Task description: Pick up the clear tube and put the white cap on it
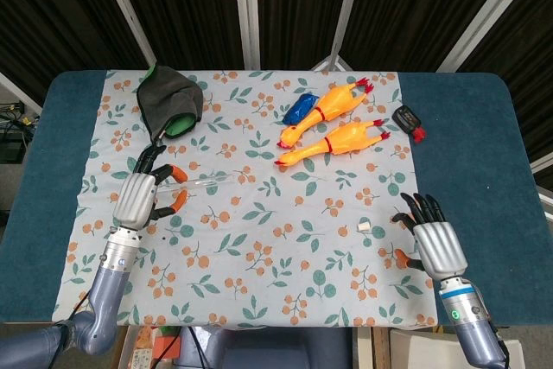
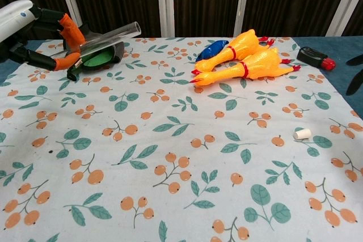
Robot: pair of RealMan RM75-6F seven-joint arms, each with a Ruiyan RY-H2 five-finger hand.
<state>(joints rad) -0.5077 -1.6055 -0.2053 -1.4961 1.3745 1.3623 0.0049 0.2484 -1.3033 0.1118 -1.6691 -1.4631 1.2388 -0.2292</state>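
Note:
My left hand (image 1: 143,197) (image 2: 34,32) pinches the clear tube (image 1: 206,183) (image 2: 108,34) between its orange-tipped fingers, holding it above the cloth at the left. The tube points to the right and slants upward in the chest view. The small white cap (image 1: 365,227) (image 2: 302,134) lies on the cloth at the right. My right hand (image 1: 432,239) hovers open a little right of the cap with its fingers spread. Only its dark fingertips (image 2: 356,75) show at the right edge of the chest view.
Two orange rubber chickens (image 1: 333,123) (image 2: 244,60) and a blue packet (image 1: 301,108) lie at the back centre. A dark pouch with a green lining (image 1: 168,101) (image 2: 96,55) sits at the back left. A black and red object (image 1: 408,119) (image 2: 315,57) lies on the blue table at the back right.

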